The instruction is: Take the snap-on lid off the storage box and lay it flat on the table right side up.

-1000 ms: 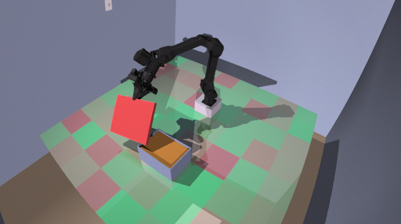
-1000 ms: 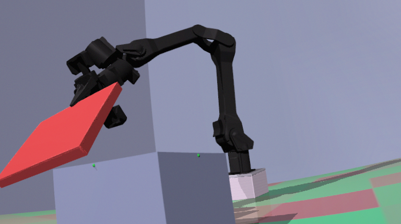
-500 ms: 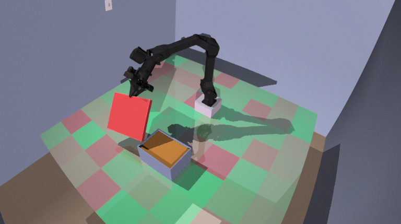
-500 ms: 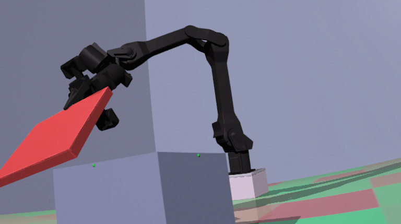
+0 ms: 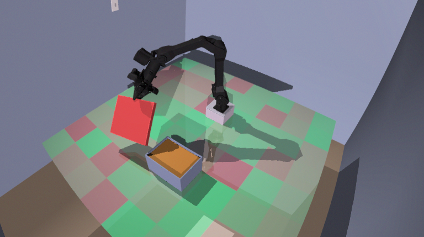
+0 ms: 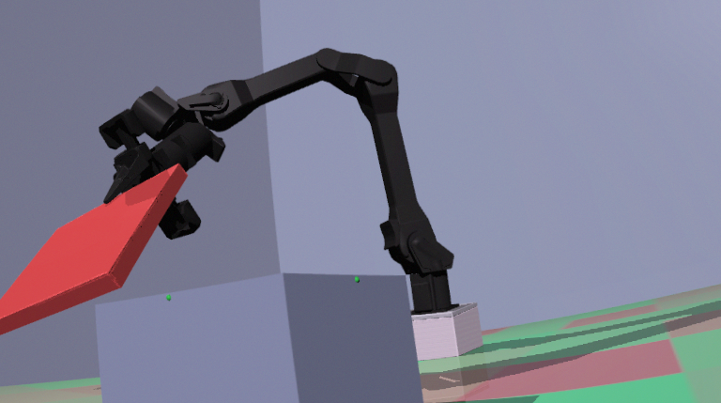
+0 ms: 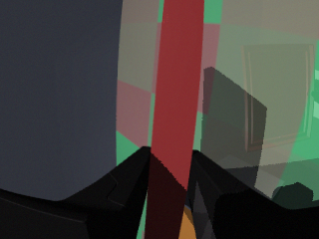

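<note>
The red lid is off the box and hangs steeply tilted in the air, on the left of the box in the top view. My gripper is shut on one edge of the lid, with a finger on each side of it in the wrist view. The blue-grey storage box stands upright and open on the table, with an orange inside. The lid does not touch the box in the top view.
The checkered green, pink and beige table carries the box and the arm's pale base block behind it. The table's left edge lies beyond the lid. Walls stand behind the table, and shadows of arm and lid fall across it.
</note>
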`<state>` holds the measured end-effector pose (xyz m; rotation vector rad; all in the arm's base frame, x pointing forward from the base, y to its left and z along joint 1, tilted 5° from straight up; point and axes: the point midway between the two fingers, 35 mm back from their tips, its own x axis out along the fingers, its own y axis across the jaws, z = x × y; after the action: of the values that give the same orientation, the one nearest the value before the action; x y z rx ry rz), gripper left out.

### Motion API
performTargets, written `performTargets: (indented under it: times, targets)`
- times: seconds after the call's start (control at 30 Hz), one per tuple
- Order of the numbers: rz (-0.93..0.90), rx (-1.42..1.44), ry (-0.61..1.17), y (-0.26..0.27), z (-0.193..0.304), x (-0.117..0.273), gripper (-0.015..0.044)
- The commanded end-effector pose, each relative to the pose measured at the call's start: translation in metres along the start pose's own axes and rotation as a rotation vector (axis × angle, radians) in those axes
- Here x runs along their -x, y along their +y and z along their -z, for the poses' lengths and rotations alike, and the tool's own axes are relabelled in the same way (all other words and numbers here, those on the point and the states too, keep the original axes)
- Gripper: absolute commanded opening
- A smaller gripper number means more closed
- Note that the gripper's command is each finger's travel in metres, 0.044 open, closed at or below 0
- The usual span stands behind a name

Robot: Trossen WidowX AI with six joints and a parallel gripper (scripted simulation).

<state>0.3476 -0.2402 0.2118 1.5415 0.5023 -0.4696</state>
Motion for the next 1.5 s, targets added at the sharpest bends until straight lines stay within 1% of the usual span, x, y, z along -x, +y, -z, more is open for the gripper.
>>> performTargets:
  times: [0.0,1.47]
  targets:
    - [-0.011,0.009,0.000,0.003,-0.009,0.003,0.0000]
    - [-0.010,0.014,-0.004,-0.001,-0.092,0.010,0.0000]
